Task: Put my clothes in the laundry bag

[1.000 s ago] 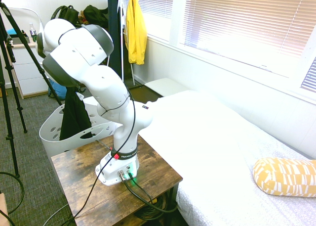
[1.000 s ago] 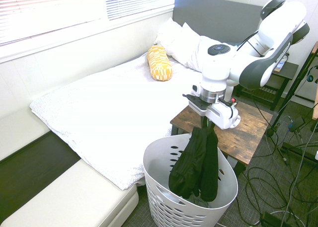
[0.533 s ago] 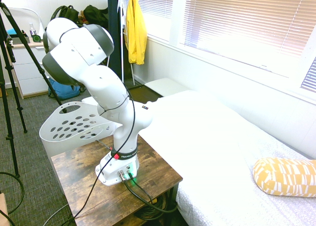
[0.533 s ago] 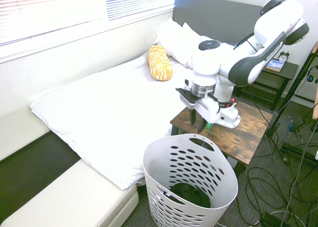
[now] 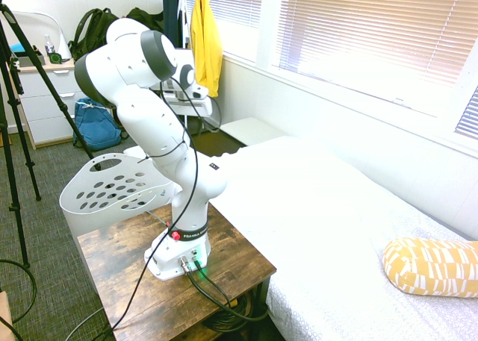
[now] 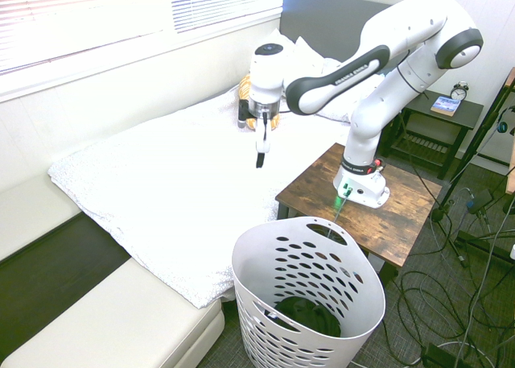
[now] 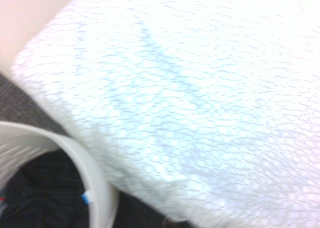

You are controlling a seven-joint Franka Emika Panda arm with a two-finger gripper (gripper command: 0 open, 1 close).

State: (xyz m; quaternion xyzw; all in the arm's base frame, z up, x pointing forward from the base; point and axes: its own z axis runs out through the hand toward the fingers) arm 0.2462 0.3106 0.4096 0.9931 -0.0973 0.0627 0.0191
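The clothes (image 6: 306,316), a black bundle, lie at the bottom of the laundry bag (image 6: 265,271), a white holed basket on the floor beside the wooden table. In the wrist view the dark fabric (image 7: 40,193) with a small tag shows inside the basket's rim (image 7: 87,163). My gripper (image 6: 260,157) hangs above the white bed, up and away from the basket, open and holding nothing. From the first exterior view the basket (image 5: 112,192) stands behind the arm.
The white bed (image 6: 161,183) fills the middle, with a yellow patterned pillow (image 5: 429,266) on it. The arm stands on a wooden side table (image 6: 402,211). A yellow jacket (image 5: 205,42) hangs by the window, and a blue backpack (image 5: 95,128) sits on the floor.
The black clothes dropped from the gripper into the basket. The gripper opened, then swung away over the bed.
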